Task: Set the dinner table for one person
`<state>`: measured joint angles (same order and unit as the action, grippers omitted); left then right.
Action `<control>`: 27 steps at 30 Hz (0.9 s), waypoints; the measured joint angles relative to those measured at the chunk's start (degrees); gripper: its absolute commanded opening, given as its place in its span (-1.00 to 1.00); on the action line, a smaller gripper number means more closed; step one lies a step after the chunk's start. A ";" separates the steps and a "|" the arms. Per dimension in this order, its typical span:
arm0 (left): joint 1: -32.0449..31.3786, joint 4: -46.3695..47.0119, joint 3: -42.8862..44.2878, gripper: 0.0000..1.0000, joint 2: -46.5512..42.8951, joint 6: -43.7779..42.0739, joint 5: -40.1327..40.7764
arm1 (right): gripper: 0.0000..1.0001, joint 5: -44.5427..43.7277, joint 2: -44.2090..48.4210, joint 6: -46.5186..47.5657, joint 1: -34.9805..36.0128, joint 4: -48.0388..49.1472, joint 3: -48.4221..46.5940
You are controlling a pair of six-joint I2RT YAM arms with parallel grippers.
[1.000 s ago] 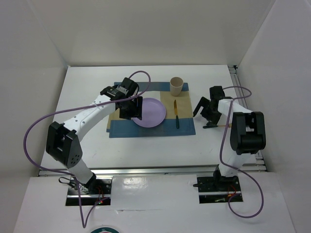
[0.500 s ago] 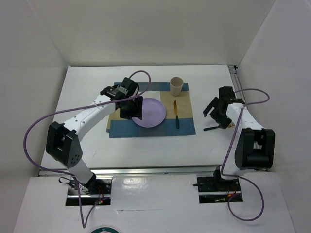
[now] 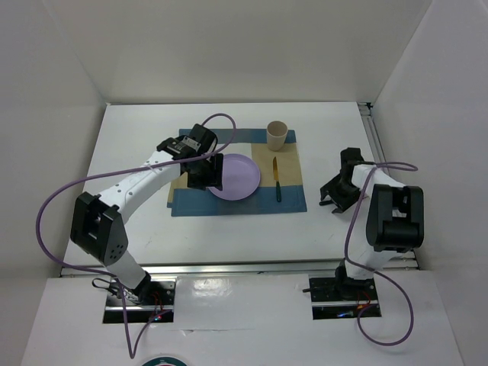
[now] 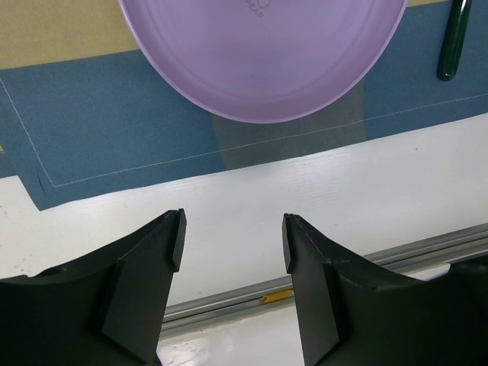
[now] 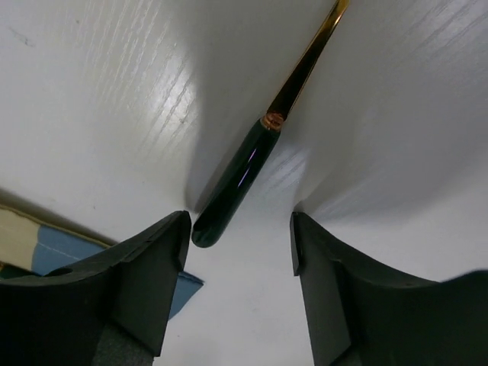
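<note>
On the white dinner table (image 3: 229, 229) lies a blue-and-tan placemat (image 3: 191, 200) with a purple plate (image 3: 238, 177), a knife (image 3: 277, 184) with a dark green handle, and a tan cup (image 3: 277, 135). My left gripper (image 3: 209, 174) is open and empty at the plate's left rim; the left wrist view shows the gripper (image 4: 232, 240) with the plate (image 4: 267, 53) beyond it. My right gripper (image 3: 333, 195) is open, low over the table right of the placemat. A utensil (image 5: 236, 177) with a dark green handle and gold stem lies there, its handle end between the right gripper's (image 5: 240, 244) fingers, close to the left one.
A metal rail (image 3: 381, 152) runs along the table's right edge, close to my right arm. The near rail (image 4: 427, 252) shows below the left gripper. The placemat's blue corner (image 5: 183, 293) shows by my right gripper's left finger. White walls enclose the table.
My right gripper has swung down and toward the near side, coming low over the green-handled utensil right of the placemat. The left arm has not moved.
</note>
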<state>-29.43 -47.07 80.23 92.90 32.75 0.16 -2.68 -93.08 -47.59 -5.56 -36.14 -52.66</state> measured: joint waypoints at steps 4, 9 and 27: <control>0.00 0.04 0.00 0.40 -0.15 0.00 0.00 | -0.04 -2.36 -1.25 -0.83 0.33 -0.66 -1.16; 0.00 0.02 0.00 0.40 -0.15 0.00 0.00 | -0.56 -6.56 -2.12 -1.07 1.20 -1.22 -2.01; 1.81 -7.72 14.23 0.37 0.35 -0.98 6.14 | -0.94 -9.64 10.49 14.27 19.54 -5.57 -12.63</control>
<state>-27.62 -54.78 94.45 93.25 31.77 6.31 -12.32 -82.59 -33.32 13.98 -41.71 -65.30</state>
